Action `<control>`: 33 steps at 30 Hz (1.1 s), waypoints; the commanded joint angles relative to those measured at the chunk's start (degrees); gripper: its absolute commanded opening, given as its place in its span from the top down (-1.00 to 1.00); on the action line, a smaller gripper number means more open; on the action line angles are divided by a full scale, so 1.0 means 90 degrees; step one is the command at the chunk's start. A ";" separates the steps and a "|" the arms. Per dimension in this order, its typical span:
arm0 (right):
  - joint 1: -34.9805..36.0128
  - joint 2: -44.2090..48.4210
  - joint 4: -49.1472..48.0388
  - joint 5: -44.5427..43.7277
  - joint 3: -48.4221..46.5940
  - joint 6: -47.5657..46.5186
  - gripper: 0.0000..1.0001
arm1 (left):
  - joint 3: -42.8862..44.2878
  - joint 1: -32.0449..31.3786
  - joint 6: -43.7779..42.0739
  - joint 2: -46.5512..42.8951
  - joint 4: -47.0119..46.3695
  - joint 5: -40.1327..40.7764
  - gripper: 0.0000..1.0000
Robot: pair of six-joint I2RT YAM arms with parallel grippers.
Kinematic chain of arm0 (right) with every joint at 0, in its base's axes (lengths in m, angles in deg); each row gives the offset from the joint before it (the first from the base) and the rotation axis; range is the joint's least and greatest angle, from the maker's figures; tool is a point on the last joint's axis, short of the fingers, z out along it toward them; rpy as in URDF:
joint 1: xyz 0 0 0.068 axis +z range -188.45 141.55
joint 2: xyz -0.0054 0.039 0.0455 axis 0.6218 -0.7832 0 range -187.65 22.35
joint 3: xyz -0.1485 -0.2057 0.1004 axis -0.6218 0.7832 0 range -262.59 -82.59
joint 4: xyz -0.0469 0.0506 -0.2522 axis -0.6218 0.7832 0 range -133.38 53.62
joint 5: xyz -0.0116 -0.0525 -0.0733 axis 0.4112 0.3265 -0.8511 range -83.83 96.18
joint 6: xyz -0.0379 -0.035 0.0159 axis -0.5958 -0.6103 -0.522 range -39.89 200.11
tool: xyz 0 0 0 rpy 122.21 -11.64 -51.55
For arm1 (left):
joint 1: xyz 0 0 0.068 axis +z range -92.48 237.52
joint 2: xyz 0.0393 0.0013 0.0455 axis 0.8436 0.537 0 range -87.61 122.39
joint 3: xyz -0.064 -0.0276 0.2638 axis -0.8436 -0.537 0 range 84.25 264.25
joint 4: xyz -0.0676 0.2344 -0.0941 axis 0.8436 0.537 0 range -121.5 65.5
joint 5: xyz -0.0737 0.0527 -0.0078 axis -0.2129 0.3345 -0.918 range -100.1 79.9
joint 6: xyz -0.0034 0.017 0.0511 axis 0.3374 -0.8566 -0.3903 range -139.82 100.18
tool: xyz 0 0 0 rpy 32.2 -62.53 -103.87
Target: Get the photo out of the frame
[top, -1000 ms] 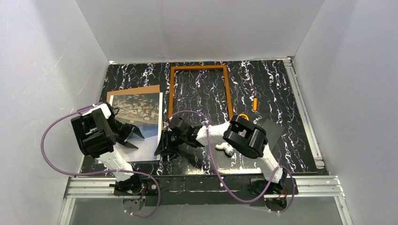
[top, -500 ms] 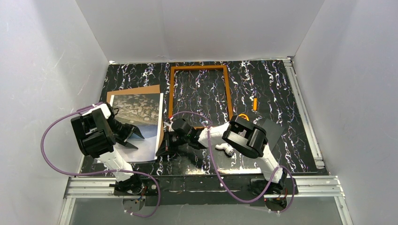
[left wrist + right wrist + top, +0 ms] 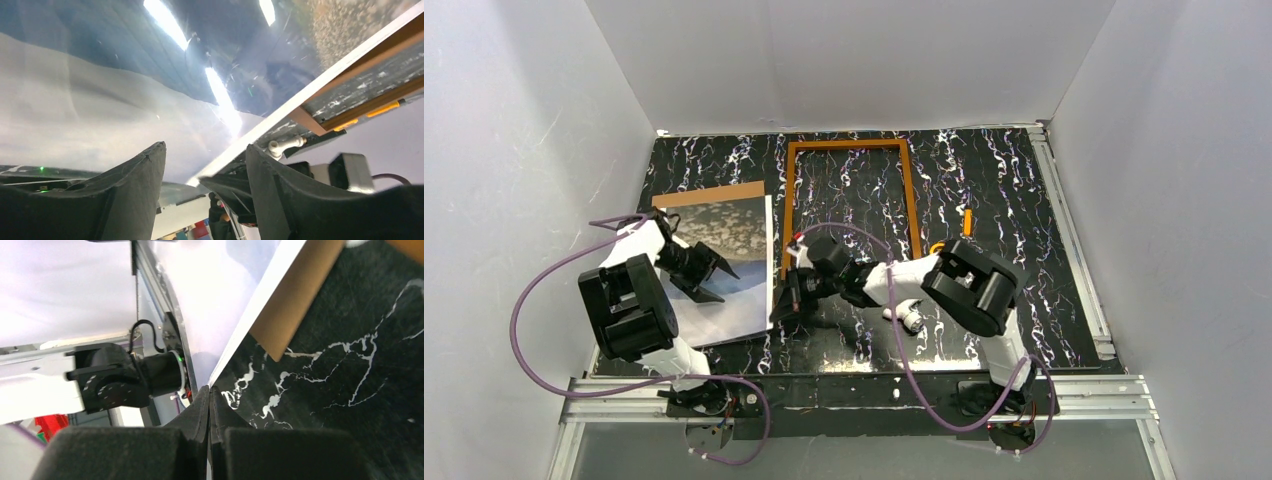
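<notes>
Beside the photo [image 3: 729,225] lies the frame [image 3: 849,146]; orange strip [image 3: 967,222] further right.

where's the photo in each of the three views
Top external: the photo lies left of centre, beside the frame.
Left wrist: the photo fills the upper left, its white border running diagonally.
Right wrist: the photo slants from top centre down into the right gripper.
Shared landmark: the tan backing board under it.

Laboratory robot test cell: plain white walls [image 3: 854,60] enclose three sides of a black marbled tabletop [image 3: 1014,180] edged with aluminium rails [image 3: 1076,240].
</notes>
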 commanded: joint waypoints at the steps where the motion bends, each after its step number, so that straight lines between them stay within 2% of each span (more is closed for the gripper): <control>1: -0.0322 0.0821 -0.0086 0.0277 0.0210 -0.0806 0.97 | 0.0115 -0.0071 0.0077 -0.0239 0.0617 -0.0512 -0.18; 8: -0.0327 0.0425 -0.0268 0.0388 0.0317 -0.0377 0.97 | 0.0032 -0.0060 0.0079 0.0362 0.0645 0.0103 -0.16; 13: -0.0343 0.0562 0.0352 0.0043 0.0515 -0.0618 0.97 | 0.0230 0.0075 -0.0064 0.0796 0.0895 0.0340 -0.16; 21: -0.0425 -0.0059 0.0452 0.0281 0.0257 -0.0283 0.97 | 0.0218 0.0094 -0.0022 0.1268 0.1006 0.0387 -0.15; 26: -0.0433 -0.0077 0.0753 0.0032 0.0230 -0.0388 0.43 | 0.0177 0.0093 -0.0011 0.1247 0.1014 0.0446 -0.15; 33: -0.0442 -0.0395 0.0626 0.0233 -0.0169 -0.0417 0.18 | 0.0138 0.0093 0.0045 0.1298 0.0977 0.0373 -0.15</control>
